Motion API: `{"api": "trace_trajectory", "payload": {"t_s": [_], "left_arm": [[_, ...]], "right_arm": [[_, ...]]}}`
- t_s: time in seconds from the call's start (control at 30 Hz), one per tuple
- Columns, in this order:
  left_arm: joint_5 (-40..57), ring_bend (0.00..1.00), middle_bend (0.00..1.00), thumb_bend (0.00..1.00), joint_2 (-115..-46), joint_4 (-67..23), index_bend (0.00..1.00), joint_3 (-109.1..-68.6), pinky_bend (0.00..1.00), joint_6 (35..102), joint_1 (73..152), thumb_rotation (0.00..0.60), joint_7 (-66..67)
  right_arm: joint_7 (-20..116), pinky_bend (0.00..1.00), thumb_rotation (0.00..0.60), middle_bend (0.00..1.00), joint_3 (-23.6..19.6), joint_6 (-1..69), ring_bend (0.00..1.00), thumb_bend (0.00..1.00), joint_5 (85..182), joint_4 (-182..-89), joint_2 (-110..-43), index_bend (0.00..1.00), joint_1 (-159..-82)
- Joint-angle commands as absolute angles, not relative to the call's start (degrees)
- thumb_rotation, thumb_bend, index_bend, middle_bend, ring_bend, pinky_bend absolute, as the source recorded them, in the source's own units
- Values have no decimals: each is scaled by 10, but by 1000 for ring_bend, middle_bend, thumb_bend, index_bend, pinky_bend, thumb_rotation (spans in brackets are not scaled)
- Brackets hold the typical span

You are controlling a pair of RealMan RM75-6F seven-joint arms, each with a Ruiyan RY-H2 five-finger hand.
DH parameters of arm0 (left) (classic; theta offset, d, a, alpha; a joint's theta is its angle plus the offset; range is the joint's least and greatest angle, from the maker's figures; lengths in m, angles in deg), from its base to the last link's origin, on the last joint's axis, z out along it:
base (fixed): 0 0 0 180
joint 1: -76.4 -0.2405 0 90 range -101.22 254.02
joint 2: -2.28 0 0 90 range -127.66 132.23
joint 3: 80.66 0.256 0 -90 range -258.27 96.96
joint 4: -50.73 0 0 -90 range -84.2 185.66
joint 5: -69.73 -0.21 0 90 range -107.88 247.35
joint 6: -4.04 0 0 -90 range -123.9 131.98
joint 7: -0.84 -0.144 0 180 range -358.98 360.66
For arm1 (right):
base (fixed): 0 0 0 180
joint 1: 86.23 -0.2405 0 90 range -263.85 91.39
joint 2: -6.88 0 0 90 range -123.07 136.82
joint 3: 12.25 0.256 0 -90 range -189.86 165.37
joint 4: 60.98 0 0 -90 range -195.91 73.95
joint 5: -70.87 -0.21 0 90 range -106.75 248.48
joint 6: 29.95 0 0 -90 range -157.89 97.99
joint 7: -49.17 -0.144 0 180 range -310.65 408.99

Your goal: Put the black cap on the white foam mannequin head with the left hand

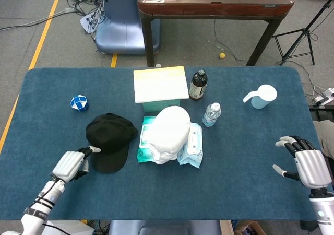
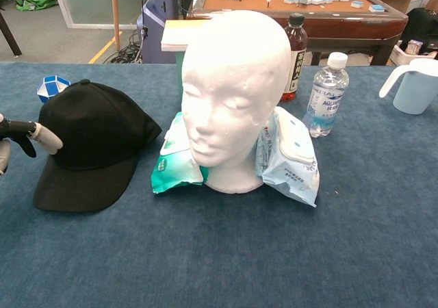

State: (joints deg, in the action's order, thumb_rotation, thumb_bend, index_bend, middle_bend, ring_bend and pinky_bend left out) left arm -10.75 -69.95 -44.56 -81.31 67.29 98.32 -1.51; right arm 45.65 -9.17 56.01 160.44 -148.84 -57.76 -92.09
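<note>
While the dark glass bottle (image 1: 198, 84) and the clear water bottle (image 1: 211, 114) stand capped far beyond the left hand (image 1: 70, 164), past the mannequin head, their contents cannot be judged from the head view; in the chest view the water bottle looks clear right through and the dark bottle shows a reddish-brown drink. A pale blue pitcher (image 1: 261, 96) stands well ahead of the right hand (image 1: 305, 164), handle toward the middle of the worktop (image 1: 235, 193); what is inside it cannot be seen.

That left hand lies low at the near left of the worktop, knuckles up, one fingertip (image 2: 46, 137) reaching to the side of the black cap (image 1: 109, 141), touching it or nearly so. Nothing is held; the fingers are loosely apart. The cap lies flat just ahead and to the inner side of the hand, brim pointing toward the near edge. Just beyond the cap, further inward, the white foam mannequin head (image 1: 172, 133) stands upright on the table between two packs of wet wipes (image 2: 287, 154), face toward the robot and bare on top.

The right hand hovers at the near right, fingers spread and holding nothing, well apart from everything.

Ahead of the left hand, a blue-and-white puzzle toy (image 1: 79, 102) sits near the far left. A box with a pale lid (image 1: 160, 83) stands behind the mannequin head.
</note>
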Motion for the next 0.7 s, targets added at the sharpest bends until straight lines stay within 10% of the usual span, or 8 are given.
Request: {"api": "trace_trajectory", "payload": {"t_s": [0.03,0.33,0.7], "left_arm": [[-145,272,228,583,-708,-451,229,-792,421,727,953,600,-49],[-208,372,404,125,-774,-396,350,-775,421,802,921,600,-80],[-223,442,551,60,-856,-298,436,-781,421,818,915,600,-88]], "right_arm": [[456,265,600,301,-91,563,209,44,1605,-1489,-578,353,-920],[452,265,600,301,-90,565,209,44,1603,-1488,-576,353,-918],[447,265,600,301,-89,566,210,45,1602,-1487,-574,353,-917]]}}
